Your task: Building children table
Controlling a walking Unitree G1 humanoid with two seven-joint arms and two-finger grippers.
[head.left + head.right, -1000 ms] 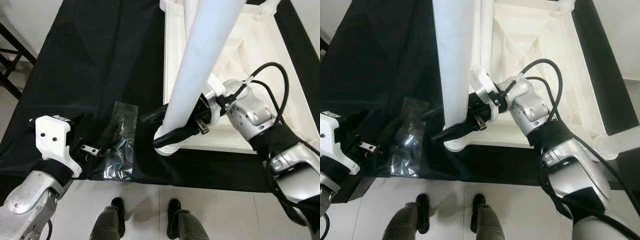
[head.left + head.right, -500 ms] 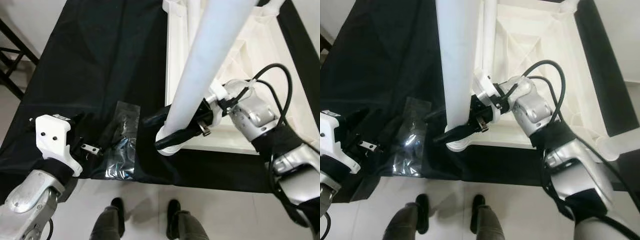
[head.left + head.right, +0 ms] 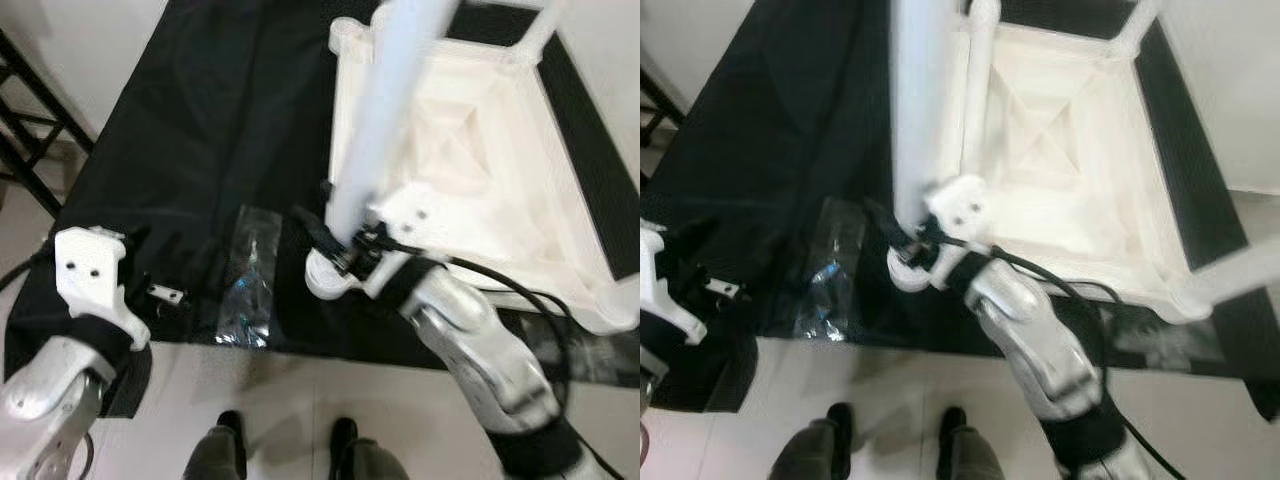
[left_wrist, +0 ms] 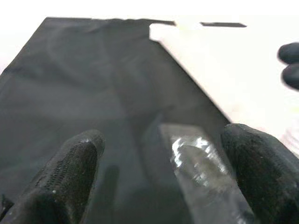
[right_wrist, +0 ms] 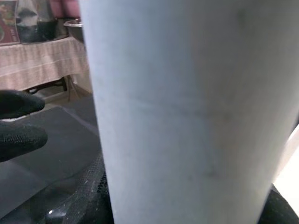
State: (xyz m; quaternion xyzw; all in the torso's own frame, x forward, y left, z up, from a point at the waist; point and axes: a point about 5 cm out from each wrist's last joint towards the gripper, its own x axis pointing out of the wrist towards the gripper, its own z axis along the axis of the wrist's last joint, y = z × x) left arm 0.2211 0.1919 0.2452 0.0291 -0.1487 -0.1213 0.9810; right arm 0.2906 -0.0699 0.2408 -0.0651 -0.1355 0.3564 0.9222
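A white children's table lies upside down on a black cloth. A long white table leg rises from its near left corner, leaning away from me. My right gripper is shut on the leg's lower end, just above the round foot resting at that corner. The right wrist view has the leg pressed between the black fingers. My left gripper hovers open over the cloth at the near left, and a clear plastic bag lies just ahead of its fingers.
Other white legs stand up at the table's right corners. A black metal frame stands on the floor at the left. Two dark shoes stand on the tiles by the cloth's near edge.
The camera has shifted, so more of the table shows. My right forearm has swung round to the near side, still holding the leg at the corner. The left arm has hardly moved.
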